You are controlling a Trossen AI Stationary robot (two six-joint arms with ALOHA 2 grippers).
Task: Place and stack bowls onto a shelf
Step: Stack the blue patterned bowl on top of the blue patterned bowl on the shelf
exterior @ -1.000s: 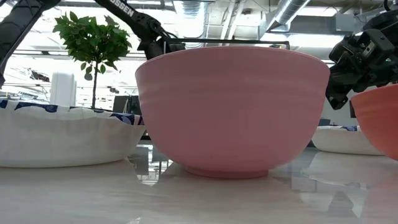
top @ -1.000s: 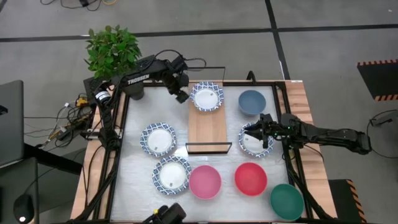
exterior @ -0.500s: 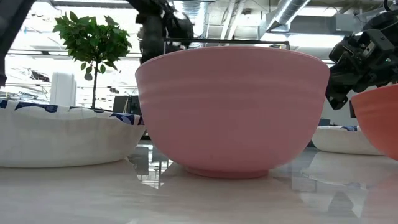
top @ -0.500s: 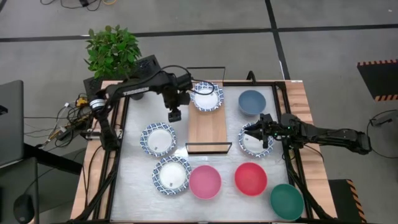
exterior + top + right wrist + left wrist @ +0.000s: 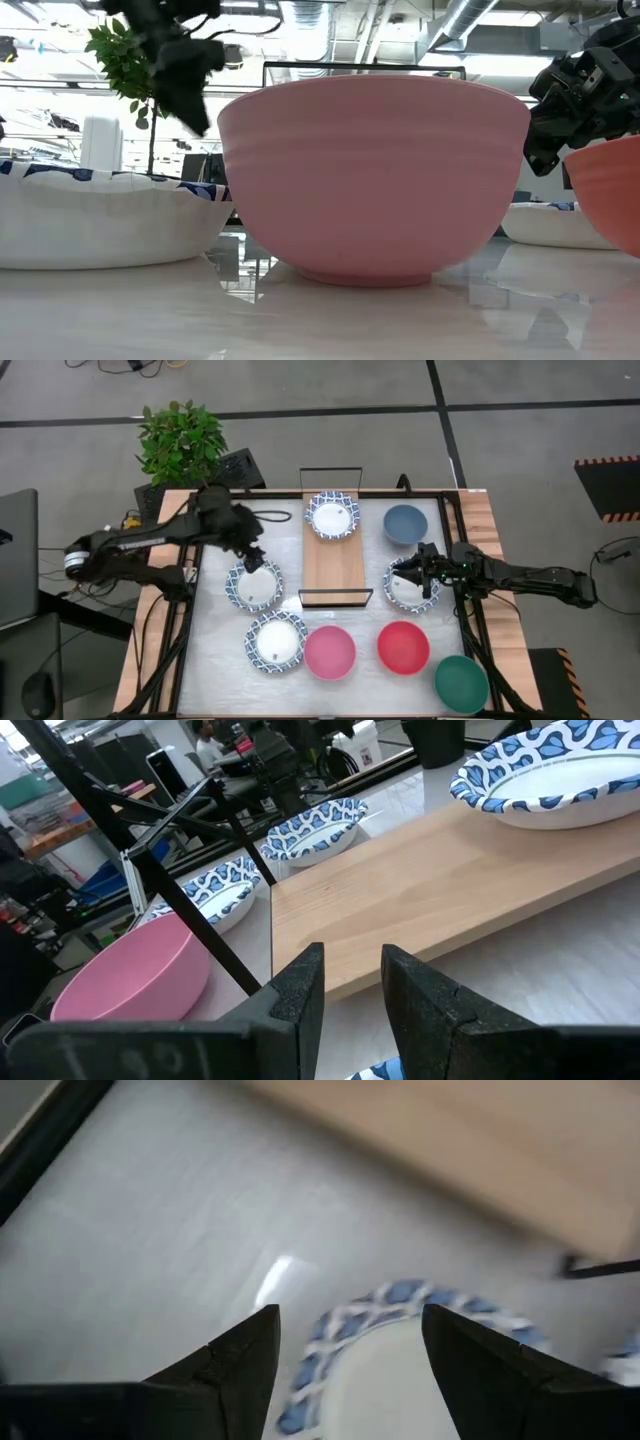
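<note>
Now the left gripper (image 5: 252,561) has left the shelf (image 5: 335,565), where one patterned bowl (image 5: 333,517) sits at the upper end, so that placement looks finished. Fingers spread, it hovers over the next patterned bowl (image 5: 254,584), left of the shelf. The right gripper (image 5: 424,571), slightly parted, waits over another patterned bowl at centre right.

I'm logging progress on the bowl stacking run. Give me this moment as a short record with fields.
on shelf: one patterned bowl at the far end of the shelf
left gripper: open, over the rim of a patterned bowl on the table
right gripper: open, at the patterned bowl right of the shelf
other bowls on table: third patterned, pink, red, green, slate-blue
</note>
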